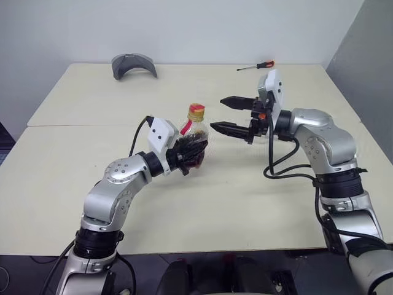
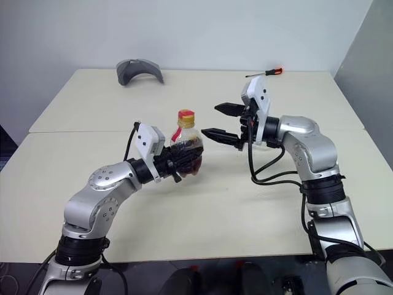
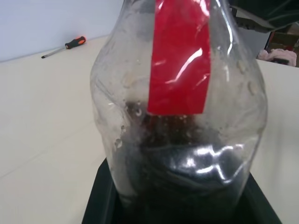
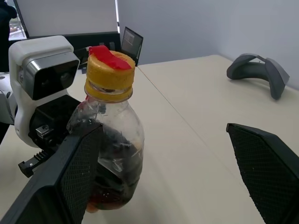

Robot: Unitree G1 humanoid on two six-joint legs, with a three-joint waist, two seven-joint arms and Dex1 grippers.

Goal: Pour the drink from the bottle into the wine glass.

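Head view, left gripper (image 1: 191,150): closed around the belly of the bottle (image 1: 194,140), holding it upright above the table (image 1: 245,203).
Head view, right gripper (image 1: 226,115): fingers spread wide and empty, pointing at the bottle from just beside it, not touching.
Head view, far side: a screwdriver (image 1: 256,65) and a grey curved piece (image 1: 133,64) lie well beyond both grippers.
Left wrist view, bottle: pressed close between the fingers, red strip (image 3: 180,60) down its front, dark drink (image 3: 187,163) low inside.
Right wrist view, bottle: yellow cap (image 4: 110,70) on; one finger (image 4: 65,182) in front of the bottle's belly, the other finger (image 4: 266,172) well apart.
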